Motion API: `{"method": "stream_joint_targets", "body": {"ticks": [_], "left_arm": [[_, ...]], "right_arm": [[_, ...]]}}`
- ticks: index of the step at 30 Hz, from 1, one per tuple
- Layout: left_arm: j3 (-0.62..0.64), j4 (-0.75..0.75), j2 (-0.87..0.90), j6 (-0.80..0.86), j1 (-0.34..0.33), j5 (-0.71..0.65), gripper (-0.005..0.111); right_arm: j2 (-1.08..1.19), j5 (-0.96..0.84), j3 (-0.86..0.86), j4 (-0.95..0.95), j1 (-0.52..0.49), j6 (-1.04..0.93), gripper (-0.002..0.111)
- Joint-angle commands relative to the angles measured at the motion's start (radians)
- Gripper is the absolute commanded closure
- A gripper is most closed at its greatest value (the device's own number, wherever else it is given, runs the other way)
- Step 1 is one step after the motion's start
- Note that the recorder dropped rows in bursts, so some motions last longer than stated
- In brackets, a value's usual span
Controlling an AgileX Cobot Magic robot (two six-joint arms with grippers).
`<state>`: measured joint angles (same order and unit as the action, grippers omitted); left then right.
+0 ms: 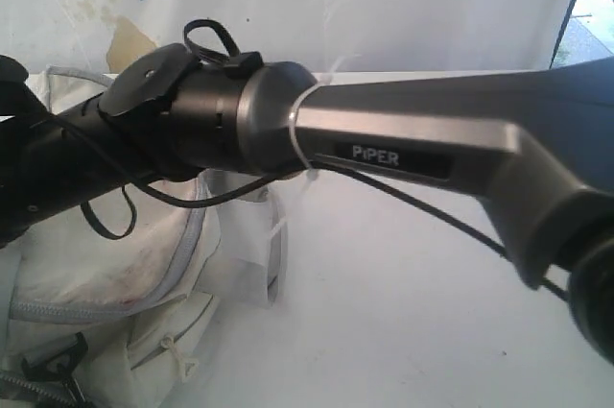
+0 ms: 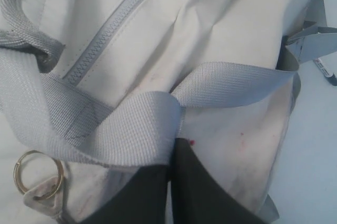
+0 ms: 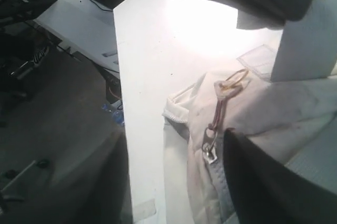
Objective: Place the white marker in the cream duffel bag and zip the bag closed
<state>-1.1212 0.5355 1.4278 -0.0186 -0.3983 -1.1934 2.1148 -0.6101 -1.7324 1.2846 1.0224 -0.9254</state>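
The right claw (image 3: 197, 58) is held apart over the cream duffel bag (image 3: 274, 113), whose zipper pull (image 3: 217, 116) lies lengthwise below its gap. The left claw (image 2: 174, 147) is closed against a grey strap (image 2: 231, 84). What is taken for the white marker (image 2: 325, 70) lies off to its side on the tabletop (image 2: 310, 171).

Robotics lab / test rig, not a home. Grey robot arm (image 1: 413, 130) marked "PiPER", w/ a white zip tie (image 1: 297, 130) round it, over a plain white counter (image 1: 403, 322). Stained white backdrop (image 1: 403, 5) behind. Right wrist view: dark floor (image 3: 52, 124) beside the counter, black equipment frames (image 3: 21, 8) and loose wiring.
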Motion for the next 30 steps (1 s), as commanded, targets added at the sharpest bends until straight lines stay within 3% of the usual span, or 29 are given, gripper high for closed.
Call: {"method": "stream_joint_targets", "body": {"ticks": [1, 10, 14, 30], "left_arm": [[-0.009, 0.040, -0.009, 0.008, -0.001, 0.015, 0.106], [-0.009, 0.038, -0.009, 0.019, -0.001, 0.015, 0.106], [-0.009, 0.038, -0.009, 0.019, -0.001, 0.015, 0.106], [-0.009, 0.038, -0.009, 0.043, -0.001, 0.013, 0.106]], "right_arm": [[0.052, 0.073, -0.045, 0.025, 0.034, -0.118, 0.058], [0.122, 0.269, -0.062, 0.026, 0.098, -0.330, 0.060], [0.131, 0.339, -0.064, 0.026, 0.104, -0.334, 0.064], [0.169, 0.323, -0.130, 0.026, 0.123, -0.328, 0.066]]}}
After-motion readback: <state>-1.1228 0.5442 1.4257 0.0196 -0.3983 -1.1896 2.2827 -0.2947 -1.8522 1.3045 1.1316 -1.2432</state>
